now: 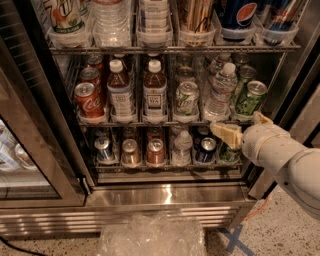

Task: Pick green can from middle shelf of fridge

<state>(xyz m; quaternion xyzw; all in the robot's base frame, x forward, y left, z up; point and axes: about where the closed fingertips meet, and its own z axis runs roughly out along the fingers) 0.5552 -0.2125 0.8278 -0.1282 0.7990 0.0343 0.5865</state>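
Note:
The green can (248, 98) stands at the right end of the middle shelf (150, 121) of the fridge (165, 195), at the front of its lane, with more green cans behind it. My gripper (243, 126) hangs just below and in front of that can, level with the shelf's front edge. Its cream fingers (226, 133) are spread open and hold nothing. The white arm comes in from the lower right and hides part of the lowest rack's right end.
On the middle shelf stand a paler whitish-green can (186, 99), a water bottle (220, 92), two tea bottles (155, 93) and red cola cans (89, 100). Pepsi cans (239, 15) are above and short cans (156, 151) below. The glass door (30, 150) at the left is closed. A plastic bag (150, 237) lies on the floor.

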